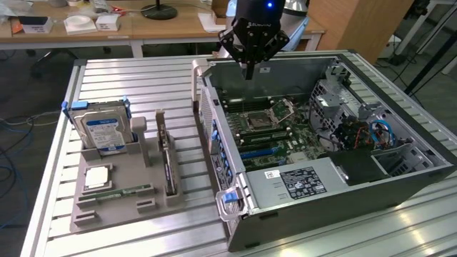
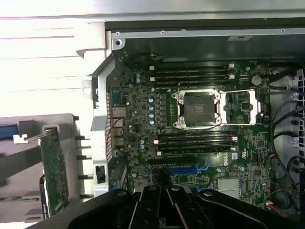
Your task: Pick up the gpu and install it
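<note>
Above the open PC case (image 1: 357,206) on the ribbed aluminium worktop (image 1: 143,91) is where I'm hanging, jaws pinched together with nothing between them, tips pointing down into the box.

Looking down I get the dark green motherboard (image 2: 138,119). It's busy with little components, a square CPU socket (image 2: 200,107) in a shiny metal frame, long black memory slots on both sides of it, and one bright blue slot (image 2: 183,169) close to me. The case walls are dull grey sheet metal.

The gpu (image 1: 166,155) isn't anywhere near me. It's parked on its long edge in a slot of the matte grey plastic holder (image 1: 121,214), off to the exterior view's left of the case. It's a thin flat card, green board on the face I can see from my wrist, with a silver metal bracket (image 2: 21,138) at one end.

Same holder has a boxy silver hard drive (image 1: 104,131) with a blue label standing upright, a square metal-topped chip (image 1: 96,176), and a skinny green RAM stick (image 1: 114,191) lying flat.
</note>
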Available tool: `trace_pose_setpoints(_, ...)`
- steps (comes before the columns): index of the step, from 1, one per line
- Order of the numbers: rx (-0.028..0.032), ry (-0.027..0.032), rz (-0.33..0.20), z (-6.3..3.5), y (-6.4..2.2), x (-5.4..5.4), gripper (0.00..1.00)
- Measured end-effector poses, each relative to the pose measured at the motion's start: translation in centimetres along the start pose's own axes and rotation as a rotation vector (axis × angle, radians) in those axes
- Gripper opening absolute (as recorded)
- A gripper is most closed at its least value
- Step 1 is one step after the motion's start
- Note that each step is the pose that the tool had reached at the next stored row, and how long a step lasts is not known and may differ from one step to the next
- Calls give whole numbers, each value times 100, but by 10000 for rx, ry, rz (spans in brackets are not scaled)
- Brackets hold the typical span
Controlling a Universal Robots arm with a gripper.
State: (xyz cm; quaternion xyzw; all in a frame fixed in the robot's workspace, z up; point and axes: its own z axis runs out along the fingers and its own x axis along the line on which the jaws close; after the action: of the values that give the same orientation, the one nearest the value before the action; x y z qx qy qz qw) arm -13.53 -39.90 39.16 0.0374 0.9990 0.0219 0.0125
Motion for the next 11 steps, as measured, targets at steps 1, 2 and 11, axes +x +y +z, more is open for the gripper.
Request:
trace_pose_setpoints(1, 0, 0, 0, 0, -1, 14, 11)
trace_pose_setpoints(2, -1, 0, 0, 0, -3, 27, 11)
trace_pose_setpoints(11, 0, 0, -5, 0, -9, 115, 11)
